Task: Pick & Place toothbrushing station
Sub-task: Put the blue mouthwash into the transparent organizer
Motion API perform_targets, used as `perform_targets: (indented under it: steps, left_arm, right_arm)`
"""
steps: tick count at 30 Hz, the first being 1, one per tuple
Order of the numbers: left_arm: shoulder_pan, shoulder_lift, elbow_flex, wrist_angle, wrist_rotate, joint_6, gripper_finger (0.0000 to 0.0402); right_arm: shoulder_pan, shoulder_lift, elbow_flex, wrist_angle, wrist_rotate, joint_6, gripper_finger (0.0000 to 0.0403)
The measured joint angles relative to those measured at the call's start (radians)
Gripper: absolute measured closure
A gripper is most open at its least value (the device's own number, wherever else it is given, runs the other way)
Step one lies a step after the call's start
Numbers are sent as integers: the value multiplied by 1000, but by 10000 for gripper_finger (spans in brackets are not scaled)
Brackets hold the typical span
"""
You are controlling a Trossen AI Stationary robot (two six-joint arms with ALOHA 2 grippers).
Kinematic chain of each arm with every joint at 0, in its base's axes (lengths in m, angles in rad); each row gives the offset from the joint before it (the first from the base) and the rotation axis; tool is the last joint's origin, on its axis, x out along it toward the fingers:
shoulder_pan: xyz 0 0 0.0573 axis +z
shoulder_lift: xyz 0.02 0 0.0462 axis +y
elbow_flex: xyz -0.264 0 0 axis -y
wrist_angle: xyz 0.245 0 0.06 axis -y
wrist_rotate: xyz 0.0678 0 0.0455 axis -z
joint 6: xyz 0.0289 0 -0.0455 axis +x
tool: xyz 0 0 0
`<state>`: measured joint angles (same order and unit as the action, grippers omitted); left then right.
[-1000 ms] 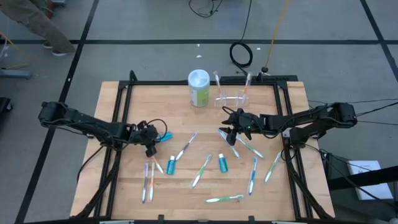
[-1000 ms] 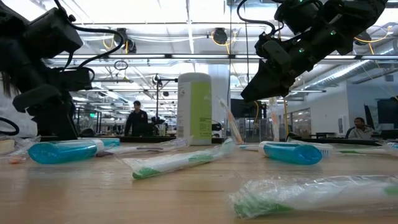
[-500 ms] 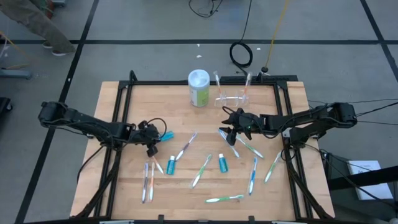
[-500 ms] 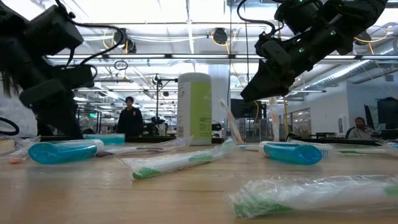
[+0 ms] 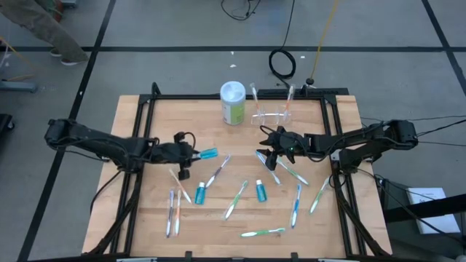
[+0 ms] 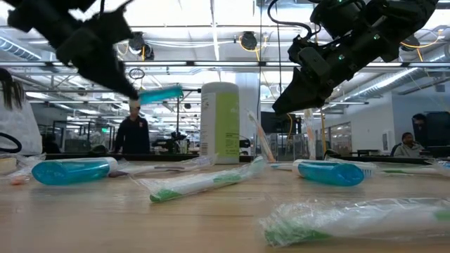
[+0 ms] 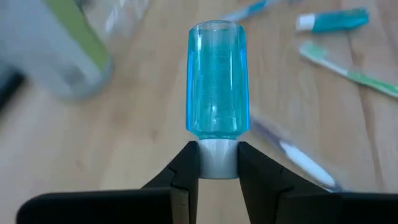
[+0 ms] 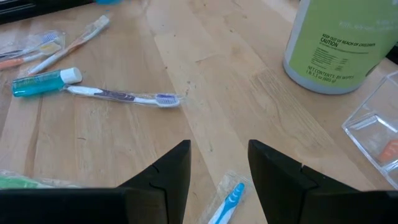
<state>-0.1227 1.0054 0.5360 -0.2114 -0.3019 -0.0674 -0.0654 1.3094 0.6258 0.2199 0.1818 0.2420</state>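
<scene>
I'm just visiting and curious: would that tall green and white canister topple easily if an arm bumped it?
The canister stands upright and tall on a narrow base, so a knock high up might tip it. Being round, it would probably roll afterwards.

grey floor with dark lines; bright ceiling lights, desks beyond

Green canister stands near scattered toothbrushes.

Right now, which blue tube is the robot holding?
Find the tall green-and-white canister at the table's far edge. Nearer and left of it, the left gripper holds a clear blue tube by its white cap. It alone is off the wood.
</scene>
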Motion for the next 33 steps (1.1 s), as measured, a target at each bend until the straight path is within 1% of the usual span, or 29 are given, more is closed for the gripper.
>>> perform_targets:
  steps: [5, 8, 10, 13, 17, 24, 29, 33]
  left_arm:
    - [25, 0, 75, 0, -19, 182, 320]
    - [48, 0, 93, 1, -19, 262, 320]
    - [69, 0, 93, 2, -19, 286, 320]
    - [96, 7, 93, -3, -9, 285, 320]
    - [116, 9, 93, -26, 45, 267, 320]
    - [118, 9, 93, -17, 48, 242, 320]
    - [118, 34, 94, 100, 63, 249, 320]
    - [115, 72, 93, 134, 97, 269, 320]
  right_arm:
    - [0, 0, 0, 0, 0, 0, 252]
    - [0, 0, 0, 0, 0, 0, 252]
    - [0, 0, 0, 0, 0, 0, 252]
    - [0, 0, 0, 0, 0, 0, 252]
    - [0, 0, 0, 0, -1, 0, 252]
    - [0, 0, 0, 0, -1, 0, 252]
    - [0, 0, 0, 0, -1, 0, 252]
    - [0, 0, 0, 0, -1, -16, 252]
